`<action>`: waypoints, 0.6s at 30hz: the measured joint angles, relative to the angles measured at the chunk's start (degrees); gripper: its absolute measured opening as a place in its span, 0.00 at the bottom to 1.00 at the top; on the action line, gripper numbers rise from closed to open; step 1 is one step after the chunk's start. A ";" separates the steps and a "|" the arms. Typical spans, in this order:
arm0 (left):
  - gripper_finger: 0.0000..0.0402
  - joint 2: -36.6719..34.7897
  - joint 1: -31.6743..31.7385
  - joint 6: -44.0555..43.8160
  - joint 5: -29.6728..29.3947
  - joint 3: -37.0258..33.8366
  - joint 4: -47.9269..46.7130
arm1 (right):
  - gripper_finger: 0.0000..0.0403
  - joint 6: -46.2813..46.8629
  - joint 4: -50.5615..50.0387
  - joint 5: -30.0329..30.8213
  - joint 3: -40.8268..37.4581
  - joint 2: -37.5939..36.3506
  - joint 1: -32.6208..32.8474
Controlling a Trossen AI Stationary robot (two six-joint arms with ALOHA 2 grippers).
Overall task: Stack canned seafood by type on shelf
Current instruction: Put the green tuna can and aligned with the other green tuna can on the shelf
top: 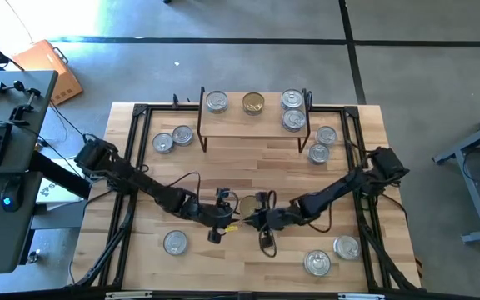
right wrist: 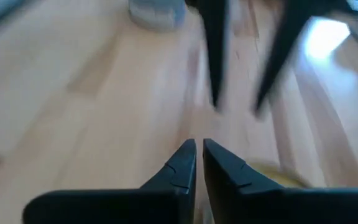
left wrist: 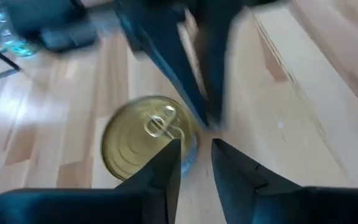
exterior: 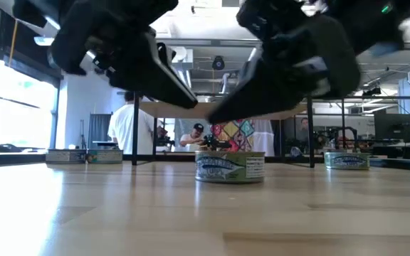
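Reaching inward, both arms were angled low over the counter [top: 248, 158], meeting above a gold-lidded tin [left wrist: 146, 140]. The left gripper [left wrist: 196, 160] was slightly parted, the right gripper [right wrist: 199, 158] nearly closed, empty. Four tins were held on the shelf [top: 252, 122].

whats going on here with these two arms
Two robot arms are sorting tins onto a small shelf. Both claws meet over a gold-lidded tin near the table's middle: the left claw is slightly open beside it, the right claw nearly shut, and neither holds it. Four tins already sit on the shelf; others are scattered around the table.
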 joint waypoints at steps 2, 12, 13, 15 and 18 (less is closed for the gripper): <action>0.21 1.20 0.18 1.66 0.06 -0.61 1.02 | 0.04 3.06 -6.38 4.66 0.50 -2.00 2.25; 0.21 9.12 6.85 10.33 8.01 -1.66 14.35 | 0.01 17.73 -23.33 23.61 0.43 -8.49 14.76; 0.21 9.45 7.31 10.35 8.15 -1.66 14.81 | 0.01 18.43 -23.38 24.59 0.43 -8.49 15.37; 0.21 9.72 7.85 10.33 9.52 -1.64 14.67 | 0.01 19.00 -23.33 26.19 0.43 -8.49 16.18; 0.21 9.69 8.35 10.59 12.48 -1.70 12.21 | 0.01 19.05 -23.09 26.42 0.43 -8.49 16.46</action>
